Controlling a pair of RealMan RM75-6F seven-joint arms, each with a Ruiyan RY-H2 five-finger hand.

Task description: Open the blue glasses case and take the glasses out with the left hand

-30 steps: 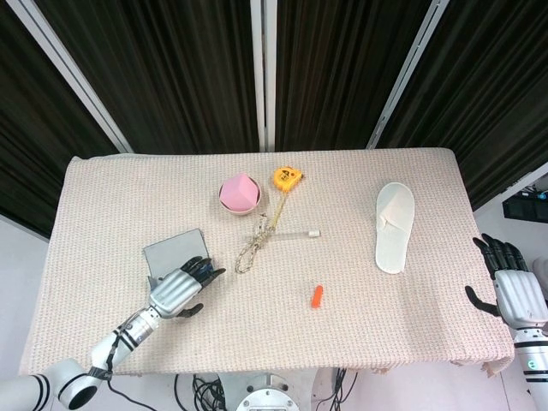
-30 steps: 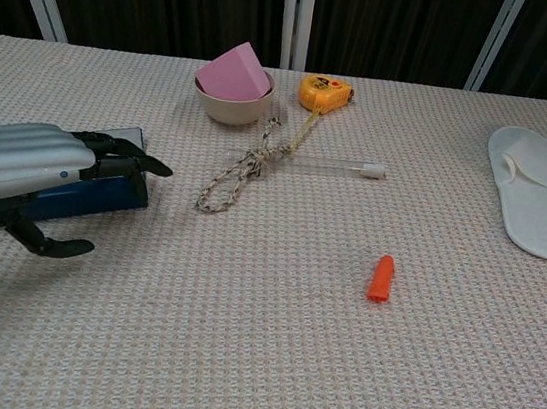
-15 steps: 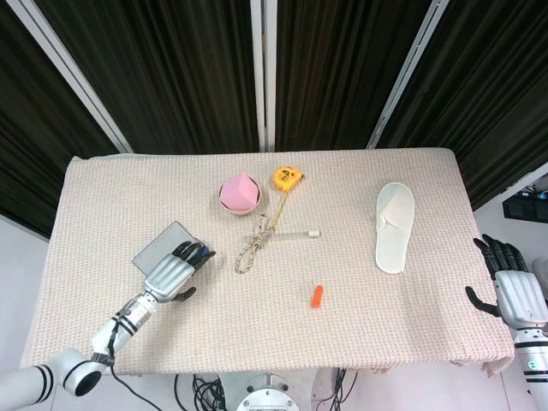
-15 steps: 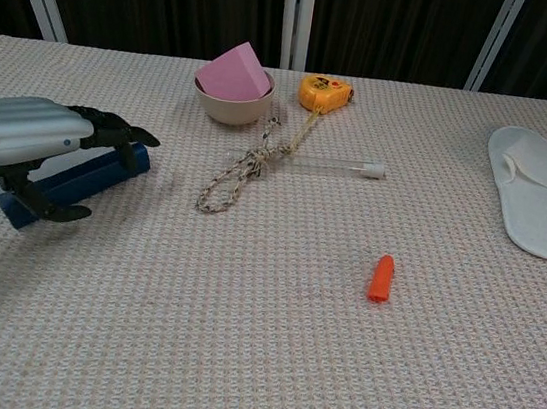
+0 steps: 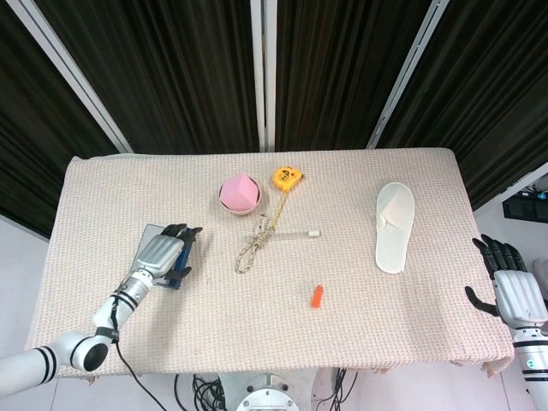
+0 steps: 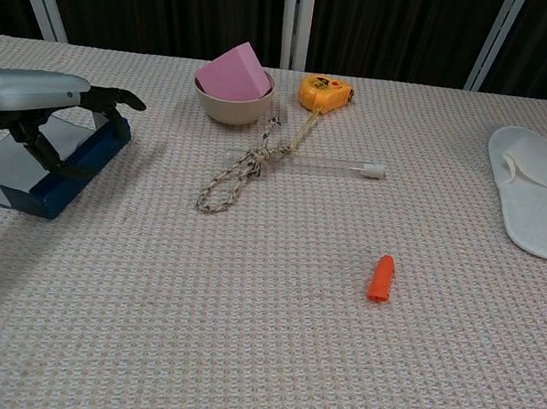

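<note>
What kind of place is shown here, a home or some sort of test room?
Probably a lab or test room, not a home. A cloth-covered table stands before dark curtains, and on it lie unrelated things: a white slipper, a tape measure, a knotted rope.

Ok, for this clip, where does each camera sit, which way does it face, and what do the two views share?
Head view: high above the near table edge, looking steeply down at the whole table; shows the left hand and forearm over the blue glasses case, and the right hand off the table's right side.
Chest view: low at the near edge, looking across the table at the curtains; shows only the left hand.
Shared: left hand, case, pink bowl, tape measure, rope, orange cap, slipper.
</note>
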